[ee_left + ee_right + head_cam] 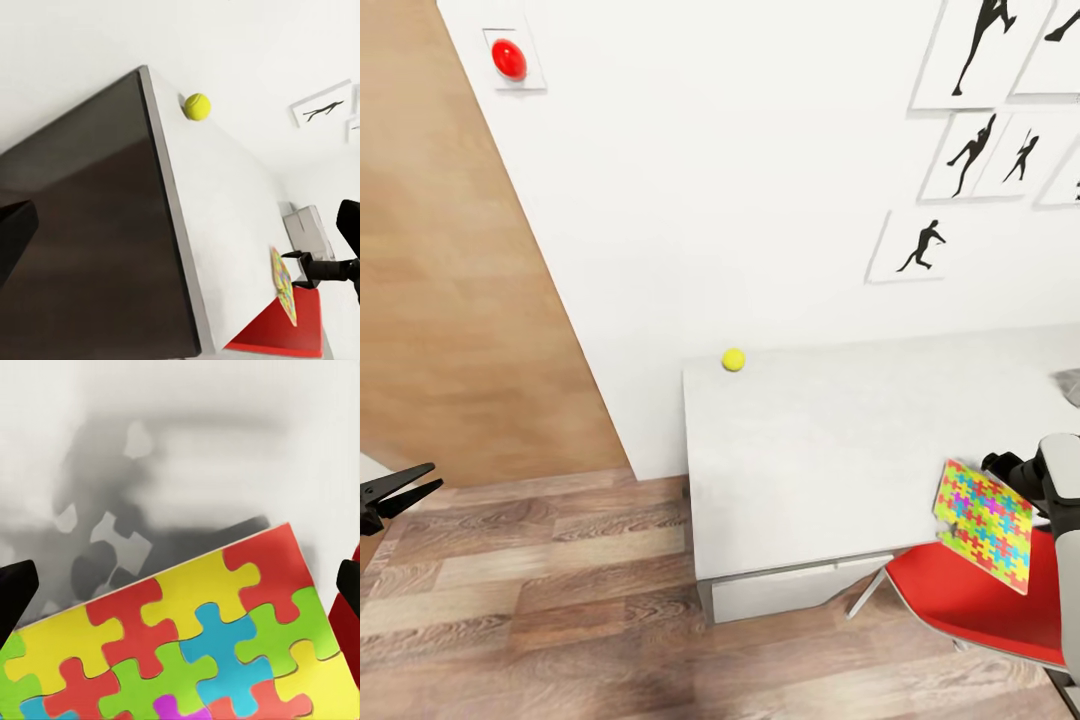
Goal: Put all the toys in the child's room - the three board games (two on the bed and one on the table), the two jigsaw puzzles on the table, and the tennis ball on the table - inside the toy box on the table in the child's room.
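A multicolour jigsaw puzzle point(985, 523) hangs tilted at the front edge of the light grey table point(810, 460), over a red chair. My right gripper point(1002, 467) is at its upper edge. In the right wrist view the jigsaw puzzle point(187, 637) shows face-on and the fingers point(15, 592) stand wide apart, so the gripper is open. The tennis ball point(733, 359) sits at the table's far left corner by the wall. The toy box point(306, 232) stands further along the table. My left gripper point(437, 476) is open and empty, off to the left over the floor. The board games and the bed are out of view.
A red chair point(970, 595) is tucked under the table's front edge, below the puzzle. A brown door point(450, 280) and a red wall knob point(509, 58) are at the left. Black silhouette posters point(920, 247) hang above the table. Wood-plank floor point(540, 600) lies in front.
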Controlling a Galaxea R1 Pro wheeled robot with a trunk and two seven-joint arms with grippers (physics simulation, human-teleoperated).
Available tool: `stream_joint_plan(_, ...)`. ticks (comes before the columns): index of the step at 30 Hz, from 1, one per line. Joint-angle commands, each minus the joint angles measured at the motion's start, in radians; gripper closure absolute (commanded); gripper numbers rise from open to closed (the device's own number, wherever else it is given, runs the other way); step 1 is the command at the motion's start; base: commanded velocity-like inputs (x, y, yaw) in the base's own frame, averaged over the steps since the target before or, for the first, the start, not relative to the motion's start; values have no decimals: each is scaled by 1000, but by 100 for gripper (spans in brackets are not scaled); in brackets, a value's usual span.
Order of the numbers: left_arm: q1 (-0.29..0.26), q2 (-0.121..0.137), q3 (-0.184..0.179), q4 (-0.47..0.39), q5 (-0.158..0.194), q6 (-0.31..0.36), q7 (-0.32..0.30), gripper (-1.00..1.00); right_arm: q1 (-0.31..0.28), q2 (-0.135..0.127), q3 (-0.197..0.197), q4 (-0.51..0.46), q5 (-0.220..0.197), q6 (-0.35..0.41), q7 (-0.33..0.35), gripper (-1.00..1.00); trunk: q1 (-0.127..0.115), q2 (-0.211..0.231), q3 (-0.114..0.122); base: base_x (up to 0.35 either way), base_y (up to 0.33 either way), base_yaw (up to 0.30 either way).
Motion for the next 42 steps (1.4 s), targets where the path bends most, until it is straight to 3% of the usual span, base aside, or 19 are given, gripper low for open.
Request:
stream_joint_plan(1,-1,0,0,0,1,7,-2,-100,-1,0,-1,-2,-11,2,-10,-100,0,-1,1,0,0,0)
stream_joint_plan(23,0,0,1,0,1,7,-2,-100,-1,-1,-3,-96,-11,11,-16,-100,0,-1,35,0,0,-1)
stream_joint_plan(29,-1,0,1,0,1,7,-2,-100,3,-1,-19,-188,-37,106,-10,-100,0,-1,44,0,0,-46)
stream_joint_plan(32,-1,0,1,0,1,7,-2,-100,8,-2,-38,-241,-85,170,-8,-100,0,-1,49,0,0,-74)
stream_joint_plan(33,0,0,1,0,1,7,-2,-100,14,-2,-51,-283,-132,196,-5,-100,0,-1,51,0,0,-84)
stream_joint_plan(38,-1,0,1,0,2,7,-2,-100,58,-22,-66,-384,-270,220,-2,-100,0,-1,58,0,0,-89)
stream_joint_plan(39,-1,0,1,0,2,7,-2,-100,89,-35,-70,-414,-332,220,-1,-100,0,-1,60,0,0,-108)
stream_joint_plan(42,-1,0,0,0,2,7,-2,-100,145,-48,-74,-457,-445,220,-1,-100,0,-1,65,0,0,-122)
